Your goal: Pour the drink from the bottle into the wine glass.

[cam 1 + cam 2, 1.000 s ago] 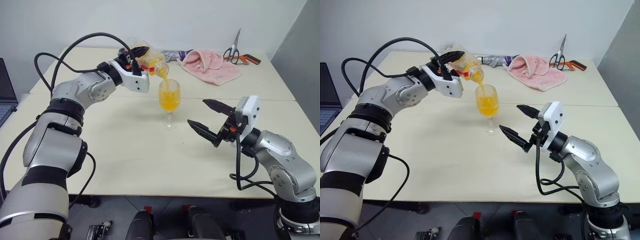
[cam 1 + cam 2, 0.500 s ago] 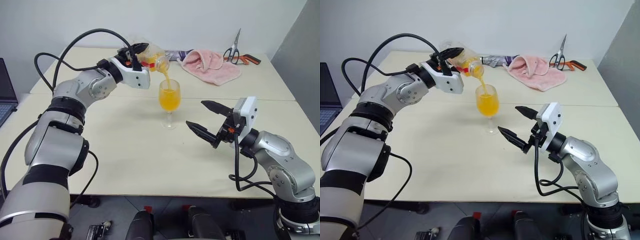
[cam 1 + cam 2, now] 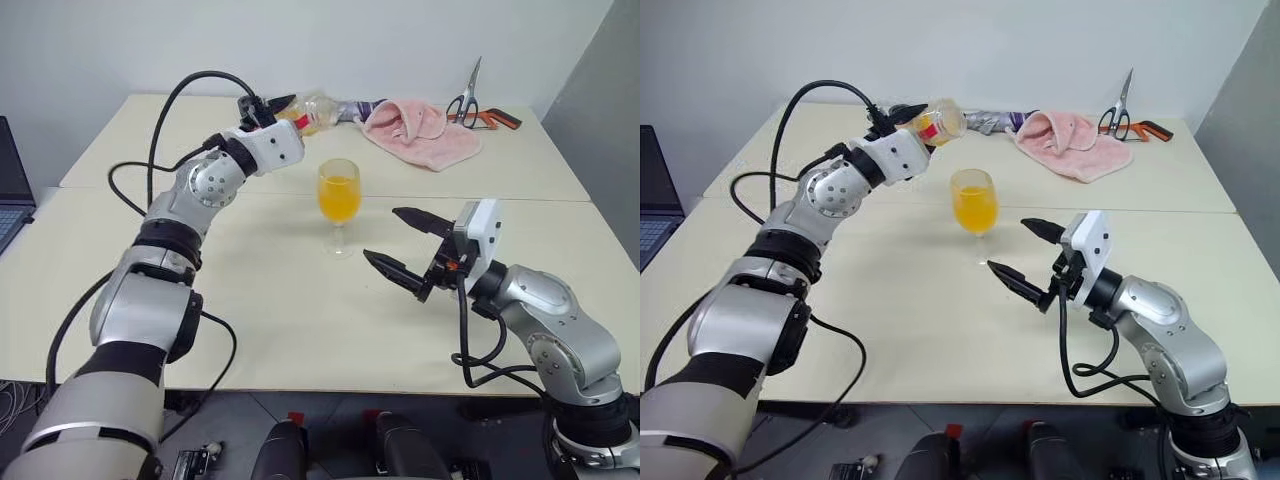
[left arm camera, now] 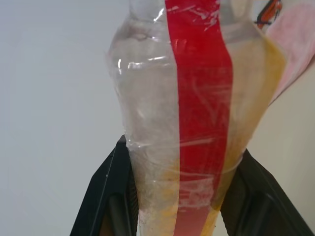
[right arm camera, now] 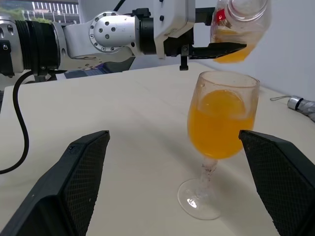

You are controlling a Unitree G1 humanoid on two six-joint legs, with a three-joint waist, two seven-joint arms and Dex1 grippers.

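No stream now falls: left jaws, clamping the bottle (image 3: 937, 122), tipped it back; right jaws gape empty.

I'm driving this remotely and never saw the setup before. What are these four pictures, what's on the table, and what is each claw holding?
Two pictures come from the robot's head, looking down over its arms; the other two come from cameras on each wrist. The left gripper is shut on the bottle, tipped back with a little drink left inside. The wine glass stands on the table, over half full of the orange drink. The right gripper hangs open and empty beside the glass. Farther back lie a pink towel and scissors.
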